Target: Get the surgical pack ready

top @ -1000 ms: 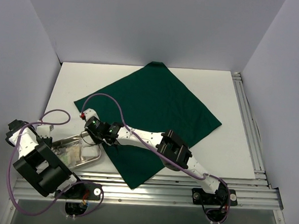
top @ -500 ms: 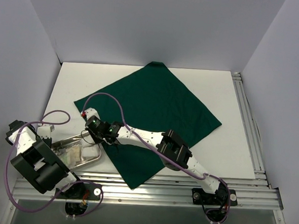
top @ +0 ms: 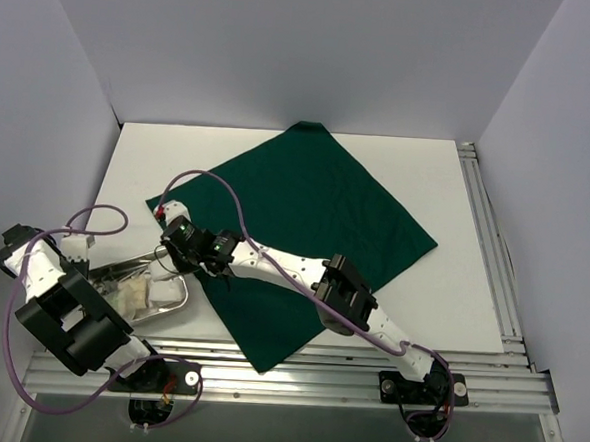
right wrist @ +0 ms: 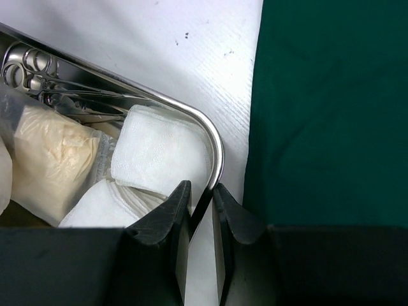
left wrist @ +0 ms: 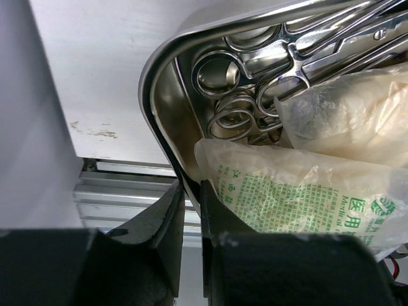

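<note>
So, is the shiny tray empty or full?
Pretty full. The tray holds steel scissors, white gauze and plastic packets.

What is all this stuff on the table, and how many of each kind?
drape: 1
tray: 1
gauze pads: 2 showing
packets: 2
steel instruments: at least 2, too tangled to count exactly
Total: at least 8

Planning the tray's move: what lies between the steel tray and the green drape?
Bare white table, plus the outer finger of the right gripper at the steel tray rim, per the right wrist view.
</note>
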`<state>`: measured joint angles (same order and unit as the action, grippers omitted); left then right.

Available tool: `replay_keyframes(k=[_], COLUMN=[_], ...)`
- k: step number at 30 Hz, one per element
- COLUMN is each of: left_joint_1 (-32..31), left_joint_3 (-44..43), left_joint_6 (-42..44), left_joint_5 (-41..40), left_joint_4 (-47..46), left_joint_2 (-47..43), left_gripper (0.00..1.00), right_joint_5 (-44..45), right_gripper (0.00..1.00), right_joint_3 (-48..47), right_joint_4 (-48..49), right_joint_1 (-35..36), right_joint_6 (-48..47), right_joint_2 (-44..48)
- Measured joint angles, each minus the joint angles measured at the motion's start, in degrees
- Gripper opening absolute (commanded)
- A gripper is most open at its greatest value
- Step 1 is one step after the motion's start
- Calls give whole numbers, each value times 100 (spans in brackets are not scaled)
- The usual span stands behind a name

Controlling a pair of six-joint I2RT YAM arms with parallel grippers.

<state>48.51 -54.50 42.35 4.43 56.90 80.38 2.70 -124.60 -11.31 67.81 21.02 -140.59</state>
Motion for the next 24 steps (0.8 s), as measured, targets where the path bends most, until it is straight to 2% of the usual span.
replay_keyframes(k=[9, 19, 24], left_joint_1=[-212, -1589, -2103], left_joint_3=[-387, -1102, -1364], left_joint_6=[-160, -935, -1228], left_joint_5=[225, 190, 177], left_joint_4=[181, 136, 107], left_joint_2=[146, 796, 1023], left_gripper=[2, 2, 2], right_joint_5=[-496, -675, -717], right_gripper=[0, 0, 0], right_joint_3=[-42, -20, 586], right_joint_4=[83, 44, 282], right_joint_1=[-343, -920, -1147], right_joint_6=[210, 326, 415], right_joint_2=[0, -57, 46])
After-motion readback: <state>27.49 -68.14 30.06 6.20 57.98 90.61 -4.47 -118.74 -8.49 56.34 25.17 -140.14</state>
